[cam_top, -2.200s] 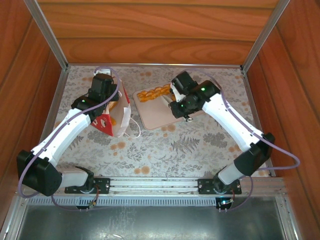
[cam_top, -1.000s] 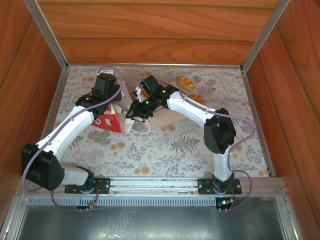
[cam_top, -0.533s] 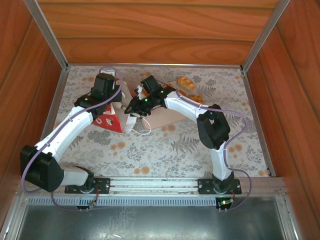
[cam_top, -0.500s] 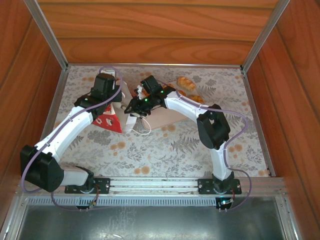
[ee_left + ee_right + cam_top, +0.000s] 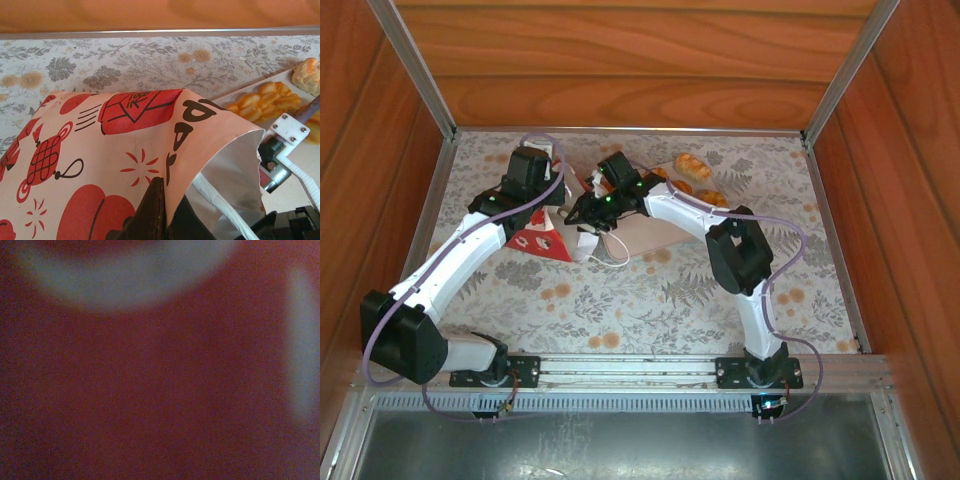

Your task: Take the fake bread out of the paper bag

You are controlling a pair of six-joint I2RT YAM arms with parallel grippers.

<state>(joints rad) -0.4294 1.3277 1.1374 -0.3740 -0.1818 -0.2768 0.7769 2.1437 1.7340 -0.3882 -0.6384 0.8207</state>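
Our left end effector is clamped shut on the paper bag. In the left wrist view, its dark fingers pinch the paper at the rim of the bag's mouth. The bag is tipped over rather than upright, its red-and-white printed side facing up and its mouth turned toward the tray. A white cord handle hangs across the opening, and from above we see the cord looping out onto the surface just in front of the bag.

Our right end effector sits at the bag's mouth, reaching in from the tray side. Part of its body, a white plate with screws, is beside the torn paper edge in the left wrist view. We cannot tell whether its fingers are apart or closed, nor whether they hold anything. Its own camera gives us a dim reddish blur with two pale patches.

The fake bread we can see lies out of the bag on the beige tray, just beyond the bag's mouth. A braided loaf lies nearest the bag, with a round bun behind it and more pieces toward the far right end of the tray. We cannot tell whether any bread is inside the bag.
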